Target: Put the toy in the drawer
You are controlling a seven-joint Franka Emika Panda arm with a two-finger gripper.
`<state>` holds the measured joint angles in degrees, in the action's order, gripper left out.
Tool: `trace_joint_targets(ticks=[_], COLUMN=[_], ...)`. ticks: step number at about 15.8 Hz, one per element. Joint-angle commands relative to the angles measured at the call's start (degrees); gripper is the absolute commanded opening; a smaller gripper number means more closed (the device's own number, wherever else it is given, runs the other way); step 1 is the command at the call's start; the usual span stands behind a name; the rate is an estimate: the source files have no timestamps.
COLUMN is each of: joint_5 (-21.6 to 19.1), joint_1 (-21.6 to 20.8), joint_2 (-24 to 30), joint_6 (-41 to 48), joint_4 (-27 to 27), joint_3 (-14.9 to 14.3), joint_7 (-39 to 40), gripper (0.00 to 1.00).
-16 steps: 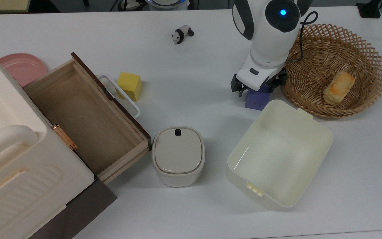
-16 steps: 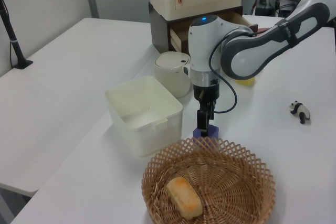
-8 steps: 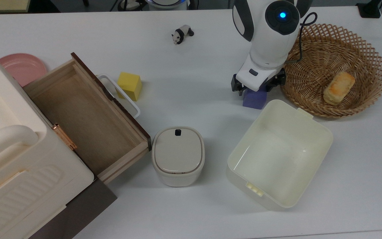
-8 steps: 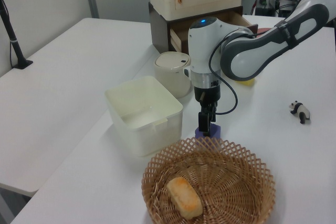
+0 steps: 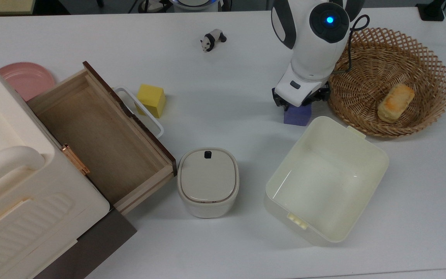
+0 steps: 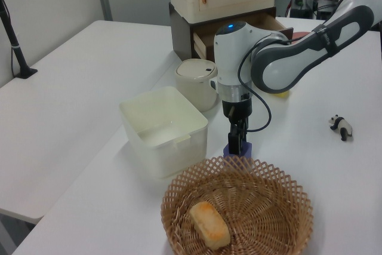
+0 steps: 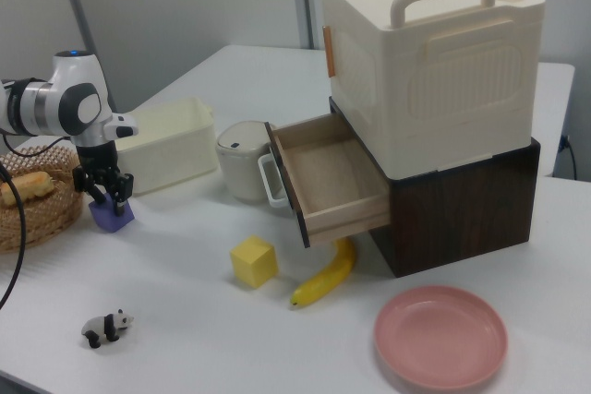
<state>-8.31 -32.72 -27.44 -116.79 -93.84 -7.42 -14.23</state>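
The toy, a small black-and-white panda (image 5: 212, 40) (image 6: 341, 126) (image 7: 106, 328), stands alone on the white table, far from the arm. The drawer (image 5: 91, 131) (image 7: 323, 173), light wood with a dark front and white handle, is pulled out with nothing in it. My gripper (image 5: 298, 104) (image 6: 237, 144) (image 7: 108, 193) points down, half open and closing. Its fingers are on either side of the top of a purple cube (image 5: 297, 116) (image 7: 111, 216), between the basket and the cream bin. The panda lies toward the top view's upper left of the gripper.
A wicker basket (image 5: 432, 62) holding a bread roll (image 5: 396, 101) sits right beside the gripper. A cream bin (image 5: 378, 155), a lidded pot (image 5: 207, 180), a yellow cube (image 5: 151, 100), a pink plate (image 5: 25, 77) and a banana (image 7: 328, 274) are also on the table.
The gripper has come lower over the purple cube and covers more of it in the top view. The panda and the drawer have not moved.
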Motion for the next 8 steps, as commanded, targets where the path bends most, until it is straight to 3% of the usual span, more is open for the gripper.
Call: trace_joint_targets(ticks=[1, 8], joint_5=[-0.83, -1.27], joint_1=[-0.68, -0.07], joint_2=[2.11, 6.51], joint_6=[6.38, 12.90], joint_4=[0.59, 5.60], joint_3=[-2.68, -10.15], joint_7=[1.83, 6.31], gripper=[0.46, 0.47])
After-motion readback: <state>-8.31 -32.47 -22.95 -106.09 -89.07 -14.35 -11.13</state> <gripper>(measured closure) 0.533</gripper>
